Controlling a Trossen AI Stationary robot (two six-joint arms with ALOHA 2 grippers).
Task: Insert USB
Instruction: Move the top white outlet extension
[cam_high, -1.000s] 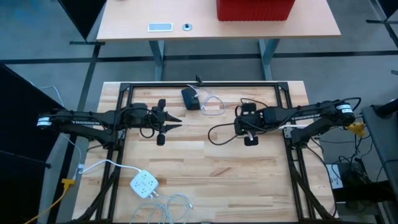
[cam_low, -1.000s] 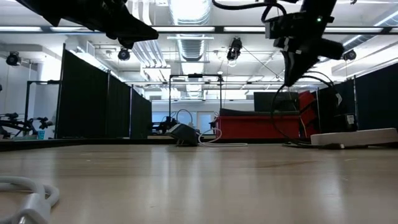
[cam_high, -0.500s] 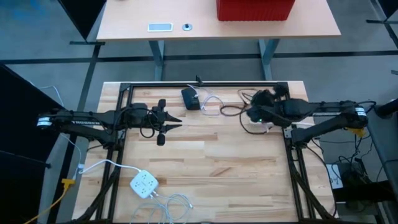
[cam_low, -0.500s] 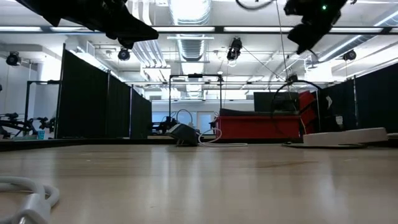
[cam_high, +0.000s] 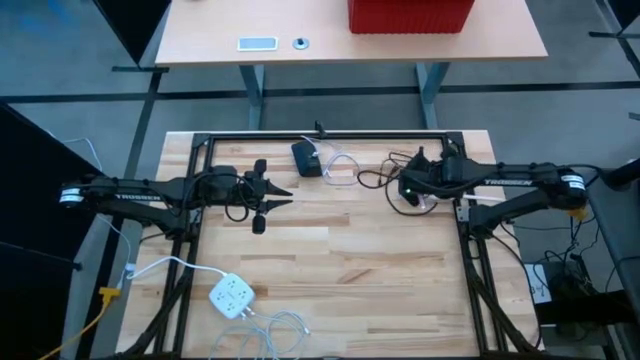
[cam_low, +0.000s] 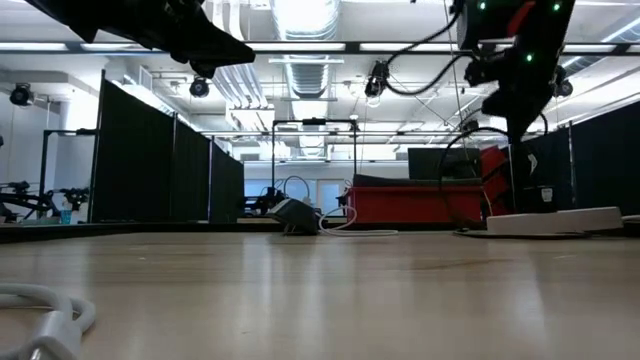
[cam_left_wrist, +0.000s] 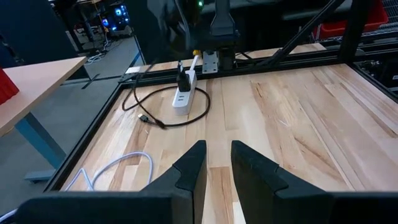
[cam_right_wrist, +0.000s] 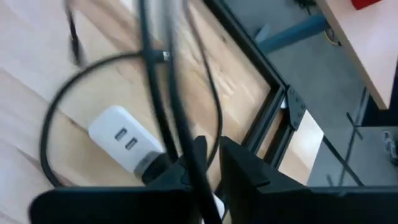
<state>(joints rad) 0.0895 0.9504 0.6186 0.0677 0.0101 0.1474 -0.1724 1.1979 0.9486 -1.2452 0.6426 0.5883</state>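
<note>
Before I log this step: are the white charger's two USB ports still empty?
Empty: the white charger shows two open slots; nothing is plugged in.

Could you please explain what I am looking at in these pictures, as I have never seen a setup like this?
This is a robot with two dark arms working at a wooden table. One picture looks straight down on the table, one looks level across it into the room, and two come from small cameras on the wrists. Each arm ends in a two-finger hand. The left hand waits open above the table's left part and holds nothing. The right hand is closed on a black cable, above a white strip with USB ports. Also on the table are a black adapter at the far edge and a white power strip near the front left corner.
</note>
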